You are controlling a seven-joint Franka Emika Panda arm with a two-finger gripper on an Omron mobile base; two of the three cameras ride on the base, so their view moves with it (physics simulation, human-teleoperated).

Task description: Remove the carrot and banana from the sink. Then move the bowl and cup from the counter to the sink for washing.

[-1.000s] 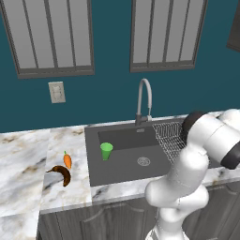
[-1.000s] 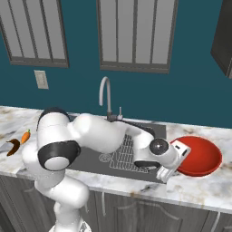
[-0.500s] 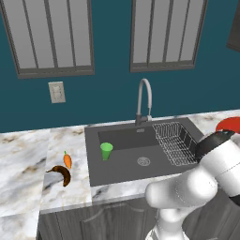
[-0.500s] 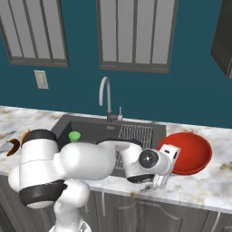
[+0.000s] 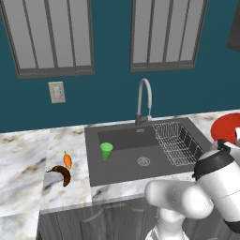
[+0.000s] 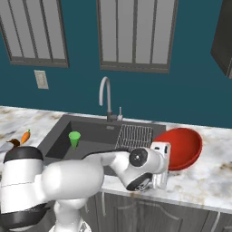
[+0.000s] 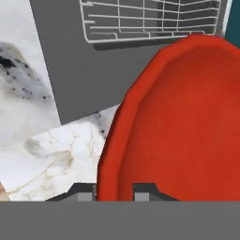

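Red bowl [image 7: 187, 122] rim sits between my end effector [image 7: 115, 191] fingertips, pinched and tilted above the marble surface [image 6: 213, 176] just right of the sink [image 5: 126, 161]. Beside it, the wire rack [image 6: 134, 136] fills the sink's right end. From the left base view I see the green cup [image 5: 106, 151] upright in the basin, and the carrot [image 5: 67, 161] and banana [image 5: 61, 173] lying on the surface left of the sink.

Arm folded low rightward, hand [image 7: 115, 191] clamping rim.
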